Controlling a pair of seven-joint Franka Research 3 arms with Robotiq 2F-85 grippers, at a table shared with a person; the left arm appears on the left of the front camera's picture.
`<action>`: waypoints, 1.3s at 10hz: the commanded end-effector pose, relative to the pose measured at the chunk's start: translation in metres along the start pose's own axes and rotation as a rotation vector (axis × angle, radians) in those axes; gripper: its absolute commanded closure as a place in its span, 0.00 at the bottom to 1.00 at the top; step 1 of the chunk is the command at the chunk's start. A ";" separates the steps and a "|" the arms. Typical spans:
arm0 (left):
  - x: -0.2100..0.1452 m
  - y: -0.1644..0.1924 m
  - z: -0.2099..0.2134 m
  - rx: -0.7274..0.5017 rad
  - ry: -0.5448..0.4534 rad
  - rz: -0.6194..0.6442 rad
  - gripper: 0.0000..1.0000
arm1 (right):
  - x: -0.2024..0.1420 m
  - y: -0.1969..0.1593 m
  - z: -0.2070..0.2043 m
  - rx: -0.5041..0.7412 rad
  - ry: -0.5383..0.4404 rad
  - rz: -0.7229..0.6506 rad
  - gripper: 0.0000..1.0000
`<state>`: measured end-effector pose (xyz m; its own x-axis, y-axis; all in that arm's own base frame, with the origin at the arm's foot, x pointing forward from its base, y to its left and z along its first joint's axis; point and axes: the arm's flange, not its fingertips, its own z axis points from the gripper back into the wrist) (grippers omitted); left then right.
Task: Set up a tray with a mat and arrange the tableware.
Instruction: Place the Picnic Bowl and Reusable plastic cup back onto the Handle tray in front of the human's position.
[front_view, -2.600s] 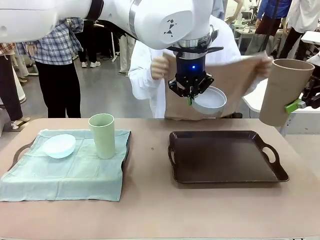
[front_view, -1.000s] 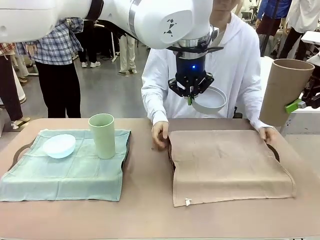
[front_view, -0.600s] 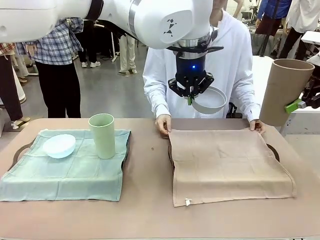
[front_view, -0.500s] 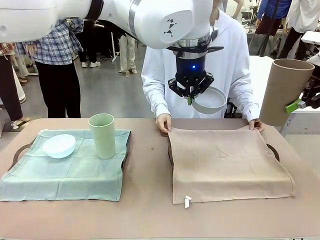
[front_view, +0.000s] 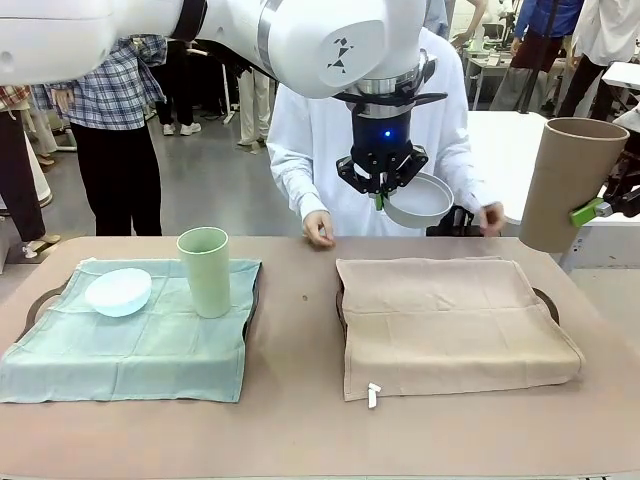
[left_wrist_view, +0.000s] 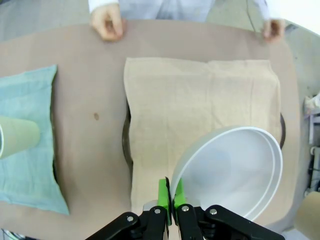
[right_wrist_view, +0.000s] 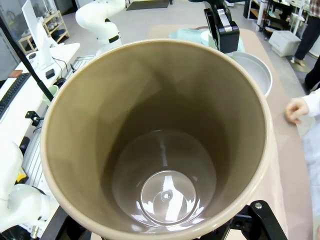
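My left gripper (front_view: 381, 197) hangs above the far edge of the right tray and is shut on the rim of the white-grey bowl (front_view: 420, 198). The bowl (left_wrist_view: 232, 172) hangs tilted over the tan mat (left_wrist_view: 200, 115). That mat (front_view: 450, 320) covers the dark tray (front_view: 546, 300), with just the handles showing. At the right edge my right gripper (front_view: 592, 211) is shut on the tan-brown cup (front_view: 566, 180), held in the air; the cup (right_wrist_view: 160, 145) is hollow and bare inside. The pale blue bowl (front_view: 118, 292) and the pale green cup (front_view: 204, 270) stand on the green mat (front_view: 130, 345).
A person in white stands at the far side, with one hand (front_view: 320, 230) resting on the table edge and the other hand (front_view: 490, 216) raised beside the held bowl. The green mat lies over a second tray (front_view: 40, 300) at the left. Bare tabletop (front_view: 295, 330) runs between the trays.
The person has let go of the tan mat and drawn both hands back to the far edge. The mat now lies flat and smoothed. Neither arm has moved.
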<state>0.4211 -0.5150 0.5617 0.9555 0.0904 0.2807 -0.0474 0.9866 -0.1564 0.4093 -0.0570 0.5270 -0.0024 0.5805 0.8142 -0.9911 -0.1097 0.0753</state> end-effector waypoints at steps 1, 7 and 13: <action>0.003 0.000 0.002 -0.012 -0.007 -0.015 0.99 | -0.001 0.000 -0.001 0.004 0.005 0.014 1.00; 0.013 0.013 -0.071 -0.020 0.100 -0.052 0.96 | -0.064 -0.042 -0.018 -0.031 -0.006 0.058 0.18; 0.017 0.016 -0.161 -0.099 0.204 -0.060 0.96 | -0.145 -0.093 -0.082 0.020 -0.054 0.041 0.18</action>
<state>0.4857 -0.5238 0.4106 0.9943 0.0081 0.1067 0.0154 0.9759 -0.2175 0.4843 -0.0622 0.3459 -0.0262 0.5510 0.8341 -0.9842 -0.1604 0.0751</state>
